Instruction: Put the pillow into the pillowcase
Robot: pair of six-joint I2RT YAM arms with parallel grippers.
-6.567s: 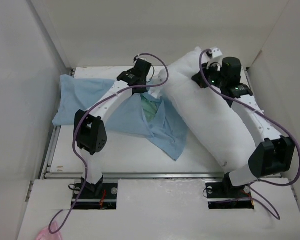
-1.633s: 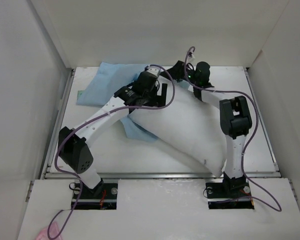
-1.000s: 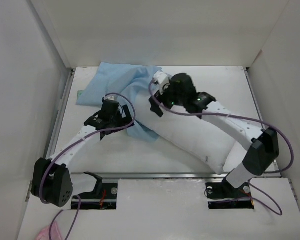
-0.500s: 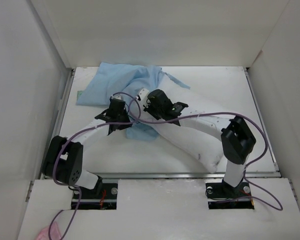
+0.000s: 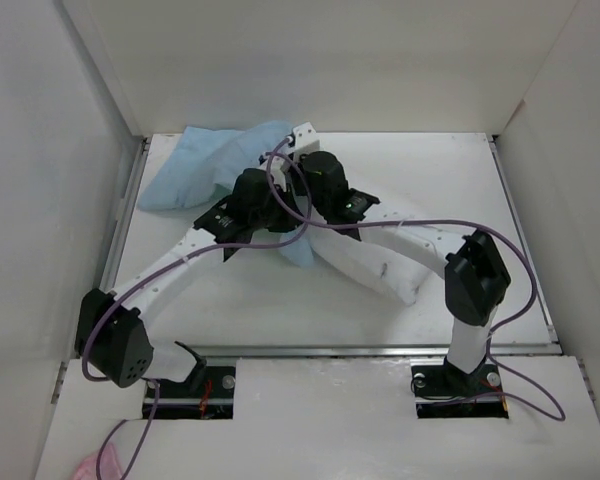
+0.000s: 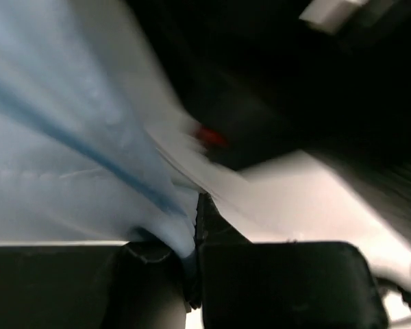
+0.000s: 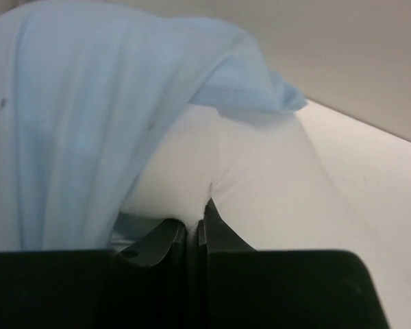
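The left gripper (image 6: 195,226) sits at the near edge, its two dark jaws pressed together on a pinch of the light blue pillowcase (image 6: 68,137). This cloth stretches taut to the far left, blurred. Just right of it lies the white pillow (image 6: 281,199). A dark blurred mass (image 6: 294,82) with a small red spot (image 6: 209,136) fills the far right.

Looks like robot lab test cell. Giveaways: plain white panels (image 5: 40,150) boxing in white worktop (image 5: 480,170) on left, back and right sides. Left arm (image 5: 165,270) and right arm (image 5: 420,237) bolted at worktop's near edge, bases (image 5: 190,385) sitting in dark cutouts. Purple cables (image 5: 525,400) looping loose off both arms. Metal rail (image 5: 330,350) along worktop's near edge. Pillow (image 5: 390,275) and pillowcase (image 5: 205,170) lying askew on worktop, pillowcase partly lifted.
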